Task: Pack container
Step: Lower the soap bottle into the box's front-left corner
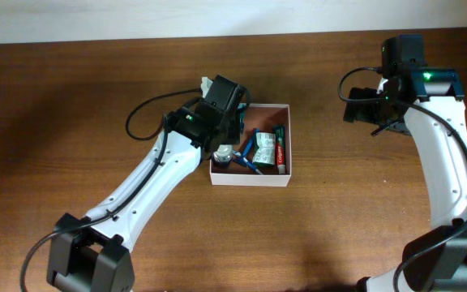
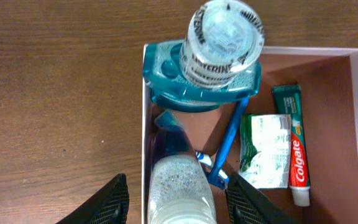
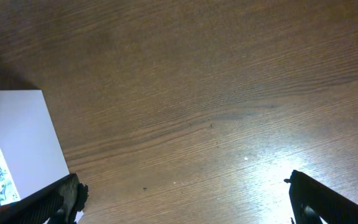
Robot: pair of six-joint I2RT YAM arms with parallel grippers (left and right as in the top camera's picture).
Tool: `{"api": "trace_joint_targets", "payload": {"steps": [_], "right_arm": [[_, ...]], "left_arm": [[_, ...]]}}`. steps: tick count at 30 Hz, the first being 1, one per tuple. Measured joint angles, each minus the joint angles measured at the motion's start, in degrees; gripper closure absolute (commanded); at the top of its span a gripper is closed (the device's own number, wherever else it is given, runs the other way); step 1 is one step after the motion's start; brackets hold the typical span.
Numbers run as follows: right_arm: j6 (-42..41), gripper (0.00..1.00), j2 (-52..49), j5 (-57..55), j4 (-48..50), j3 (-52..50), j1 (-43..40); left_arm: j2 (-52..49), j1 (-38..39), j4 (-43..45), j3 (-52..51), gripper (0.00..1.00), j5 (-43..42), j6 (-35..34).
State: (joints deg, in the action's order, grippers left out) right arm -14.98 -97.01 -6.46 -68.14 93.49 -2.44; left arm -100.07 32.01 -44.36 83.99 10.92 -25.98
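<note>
The container [image 1: 250, 180], a shallow white-walled box with a reddish-brown floor, sits mid-table. In the left wrist view it [image 2: 316, 51] holds an upright teal mouthwash bottle [image 2: 204, 56], a blue toothbrush [image 2: 229, 140], a green-white packet [image 2: 265, 149] and a Colgate tube [image 2: 296, 155]. A dark bottle with a whitish cap stands against the container's left wall. My left gripper [image 2: 176, 180] is open around it with a gap on each side, one finger outside the wall. My right gripper [image 3: 182, 180] hangs wide open over bare wood.
The right gripper [image 1: 362, 105] hovers to the right of the box and slightly behind it; a white corner of the container [image 3: 17, 130] shows at the left of its view. Brown wooden tabletop [image 1: 71, 105] surrounds the box.
</note>
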Motion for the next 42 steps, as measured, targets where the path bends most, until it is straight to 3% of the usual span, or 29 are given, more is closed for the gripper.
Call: {"api": "trace_joint_targets", "payload": {"steps": [8,15,28,41,42], "right_arm": [[0.0,0.02,0.0,0.0,0.0,0.0,0.0],[0.0,0.02,0.0,0.0,0.0,0.0,0.0],[0.0,0.02,0.0,0.0,0.0,0.0,0.0],[0.0,0.02,0.0,0.0,0.0,0.0,0.0],[0.0,0.02,0.0,0.0,0.0,0.0,0.0]], "left_arm": [[0.0,0.0,-3.9,0.0,0.5,-0.7,0.0],[0.0,0.0,-4.5,0.0,0.7,-4.0,0.2],[0.3,0.0,-5.1,0.0,0.76,-5.2,1.0],[1.5,0.0,-3.2,-0.1,0.74,-7.9,6.8],[1.5,0.0,-3.0,-0.1,0.67,-8.7,7.6]]}}
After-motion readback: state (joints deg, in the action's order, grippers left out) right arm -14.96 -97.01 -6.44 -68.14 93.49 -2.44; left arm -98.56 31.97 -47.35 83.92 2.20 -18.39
